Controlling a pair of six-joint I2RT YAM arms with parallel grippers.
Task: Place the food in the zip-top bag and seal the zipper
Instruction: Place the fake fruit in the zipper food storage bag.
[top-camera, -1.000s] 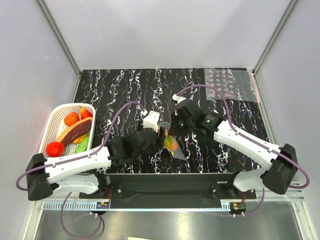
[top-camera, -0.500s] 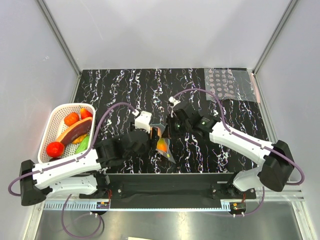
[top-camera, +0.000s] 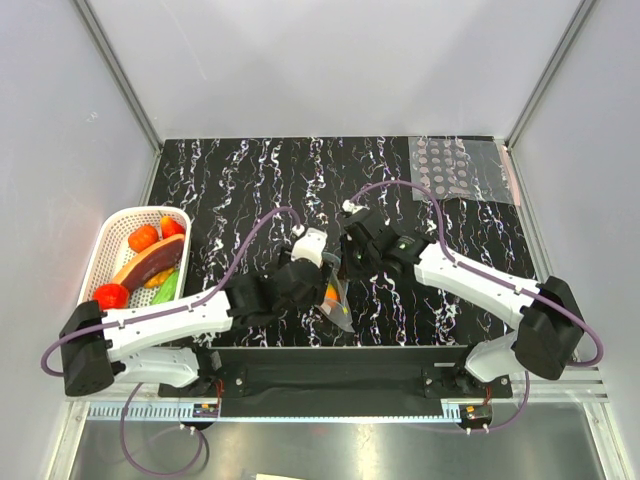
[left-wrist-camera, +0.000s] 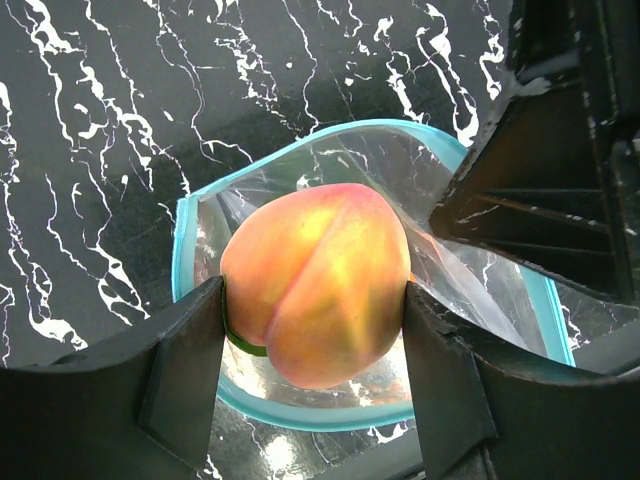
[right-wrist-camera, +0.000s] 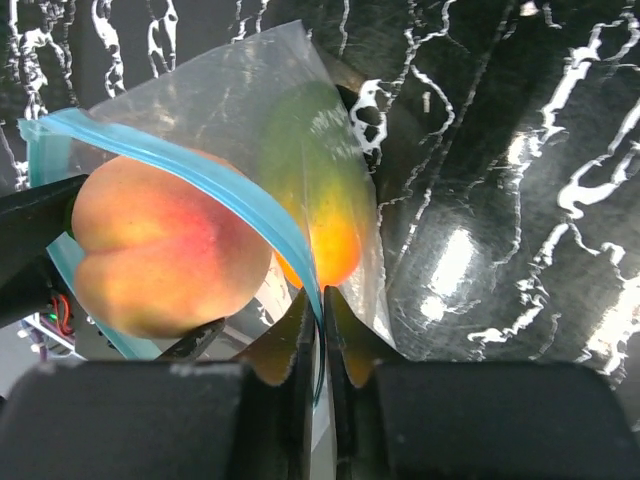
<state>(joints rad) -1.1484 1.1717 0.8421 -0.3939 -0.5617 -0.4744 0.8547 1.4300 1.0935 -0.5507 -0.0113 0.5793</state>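
Note:
My left gripper (left-wrist-camera: 312, 300) is shut on the peach-pink fruit (left-wrist-camera: 315, 285) and holds it in the open mouth of the zip-top bag (left-wrist-camera: 480, 290). The light blue zipper (left-wrist-camera: 185, 240) rings the fruit. My right gripper (right-wrist-camera: 321, 300) is shut on the zipper strip (right-wrist-camera: 200, 165) and holds that edge of the bag (right-wrist-camera: 260, 90) up. The green and orange fruit (right-wrist-camera: 325, 190) lies inside the bag, behind the peach-pink fruit (right-wrist-camera: 170, 255). The orange fruit is hidden. In the top view both grippers (top-camera: 322, 280) (top-camera: 345, 262) meet at the bag (top-camera: 338, 300) near the table's front middle.
A white basket (top-camera: 105, 245) at the left holds a red tomato (top-camera: 110, 296) and other toy food. A clear sheet printed with grey dots (top-camera: 460, 170) lies at the back right. The black marbled table (top-camera: 250, 180) runs between grey walls.
My left gripper shifted slightly left with the peach-pink fruit, then came back right, still at the bag's mouth. My right gripper moved down a little, still holding the bag's edge.

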